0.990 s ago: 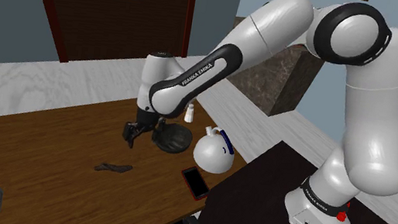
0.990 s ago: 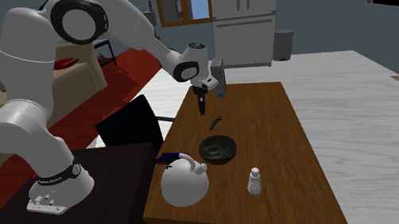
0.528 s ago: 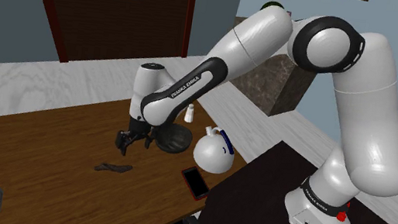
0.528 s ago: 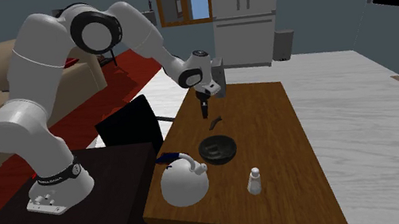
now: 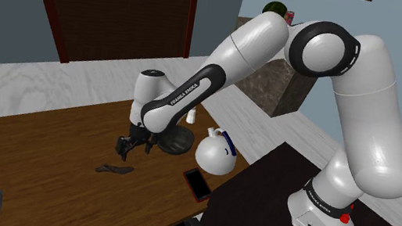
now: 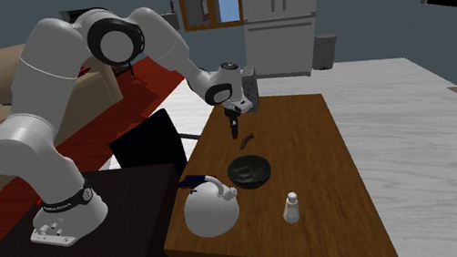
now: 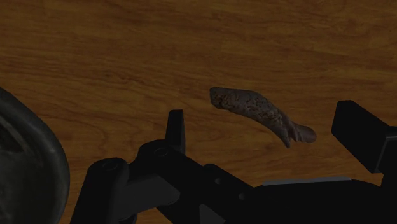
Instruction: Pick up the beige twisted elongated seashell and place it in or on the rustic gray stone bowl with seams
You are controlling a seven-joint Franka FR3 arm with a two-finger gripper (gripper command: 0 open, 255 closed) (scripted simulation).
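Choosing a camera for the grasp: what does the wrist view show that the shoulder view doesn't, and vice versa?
Wrist view: the shell close up, mottled and twisted, framed by the open fingers. Shoulder view: the kettle, phone, shaker and the whole arm. Both: shell, bowl and wooden table.

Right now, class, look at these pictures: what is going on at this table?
A white robot arm hovers its open tool over a brownish twisted shell lying on the wooden table. The fingers stand apart and touch nothing. The dark bowl sits beside the tool, waiting for the shell.
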